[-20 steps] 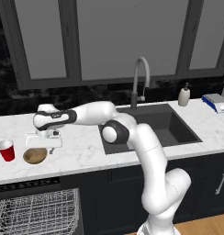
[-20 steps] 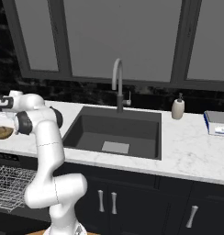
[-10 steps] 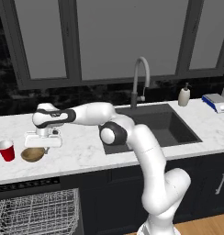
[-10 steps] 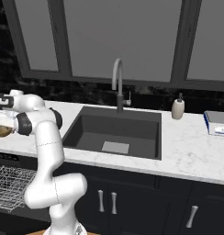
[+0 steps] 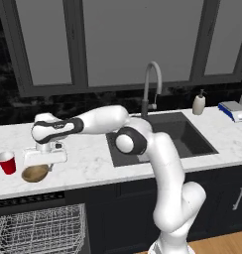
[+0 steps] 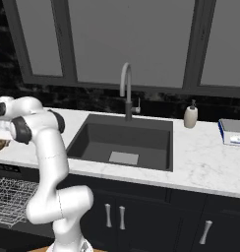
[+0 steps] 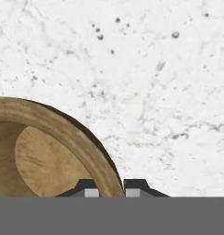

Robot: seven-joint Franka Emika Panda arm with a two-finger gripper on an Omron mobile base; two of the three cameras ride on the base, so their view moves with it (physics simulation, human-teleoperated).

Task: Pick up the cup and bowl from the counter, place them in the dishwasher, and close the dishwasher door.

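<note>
At the lower left of the left base view, the small shallow round bowl of tan-brown, wood-like material (image 5: 34, 173) hangs from the gripper just above the long white marble-patterned desk with grey veins (image 5: 88, 166). The two-finger gripper of the white arm (image 5: 47, 167) is right above it, at its right edge. In the hand view the bowl's rim (image 7: 70, 137) curves down to the bottom of the frame and passes between the two dark finger tips (image 7: 88, 187), one on the inner side and one on the outer side. So the jaws stand a little apart, around the rim, and they already press on it.

Just to the left of the bowl, near but not touching, stands the small red tapered plastic cup with a white rim (image 5: 7, 162). Below the desk edge, at the bottom left of the frame, the white wire rack of the dark dishwasher (image 5: 38, 230) is visible, so the dishwasher seems to be open; its door I cannot make out. Further right are the dark rectangular sink (image 5: 162, 139) and the white soap bottle (image 5: 198, 103).

I judge that the step in hand is carrying the grasped bowl to the dishwasher, the first of the two things. The next move calls for keeping the jaws firmly shut on the thin rim and carrying the bowl over the dishwasher rack. The rim is curved and smooth, so the bowl could tilt or slip, and the cup is close beside.
</note>
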